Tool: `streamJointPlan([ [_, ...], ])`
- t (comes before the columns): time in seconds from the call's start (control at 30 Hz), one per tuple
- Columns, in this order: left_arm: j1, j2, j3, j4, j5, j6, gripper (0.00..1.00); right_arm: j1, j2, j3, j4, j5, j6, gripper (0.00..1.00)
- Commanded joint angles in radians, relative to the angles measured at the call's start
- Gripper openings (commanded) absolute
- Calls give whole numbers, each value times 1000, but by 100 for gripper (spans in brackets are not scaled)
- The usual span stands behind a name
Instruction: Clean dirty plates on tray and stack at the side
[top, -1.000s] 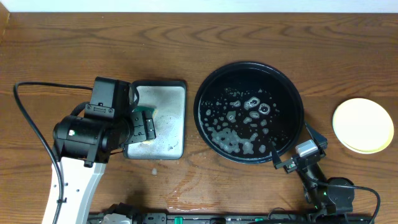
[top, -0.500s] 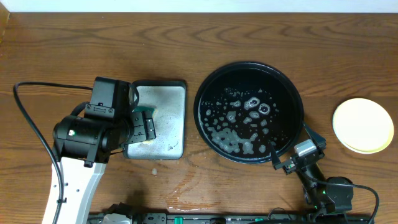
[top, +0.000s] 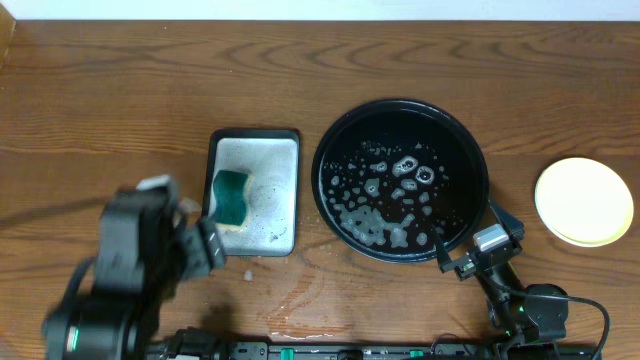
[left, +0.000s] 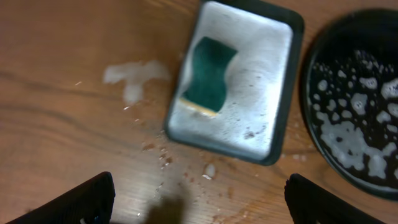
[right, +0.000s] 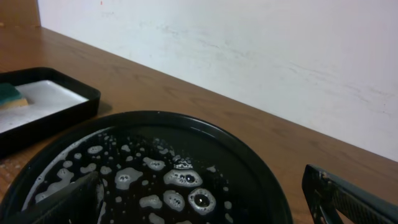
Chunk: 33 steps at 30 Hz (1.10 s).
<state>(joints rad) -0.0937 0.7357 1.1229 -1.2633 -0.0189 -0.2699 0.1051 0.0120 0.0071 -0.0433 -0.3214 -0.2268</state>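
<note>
Suds alone are filling the large round black tray (top: 455, 150), the pale yellow plastic plate (top: 584, 201) resting right of it, as the left pincer (left: 199, 198), wide like the right pincer (right: 205, 199), is leaving the green sponge (left: 208, 74), so cleaning is likely ending.

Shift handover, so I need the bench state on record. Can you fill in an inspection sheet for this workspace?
Surface: wood table; foam blob and wet spots near the silver tray.
Job's things: black tray holds only suds; plates on the table to its right, yellow on top, count unclear.
Clutter: sponge lying in the silver tray.
Tools: left tool open, empty; right tool open, empty, at the black tray's near rim.
Cables: black cable by the right arm's base.
Surroundings: white wall behind the table.
</note>
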Motion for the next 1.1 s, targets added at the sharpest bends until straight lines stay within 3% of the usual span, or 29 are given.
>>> streamJointPlan([
  [0.0,40,-130,-81,4,-29,11,88,8,-5,-2,-4,-5,5,99],
  [0.17,43,-328,-251,320,-46,69,88,8,-5,-2,-4,-5,5,99],
  [0.27,43,-468,-453,561,-42,94,88,8,-5,-2,-4,-5,5,99],
  [0.6,43,-698,-938,1081,57,105,88,8,-5,-2,-4,-5,5,99],
  [0.83,43,-734,-1122,1270,60,105,88,8,-5,-2,-4,-5,5,99],
  [1.07,43,-734,-1119,1235,48,122,88,8,-5,-2,-4,-5,5,99],
])
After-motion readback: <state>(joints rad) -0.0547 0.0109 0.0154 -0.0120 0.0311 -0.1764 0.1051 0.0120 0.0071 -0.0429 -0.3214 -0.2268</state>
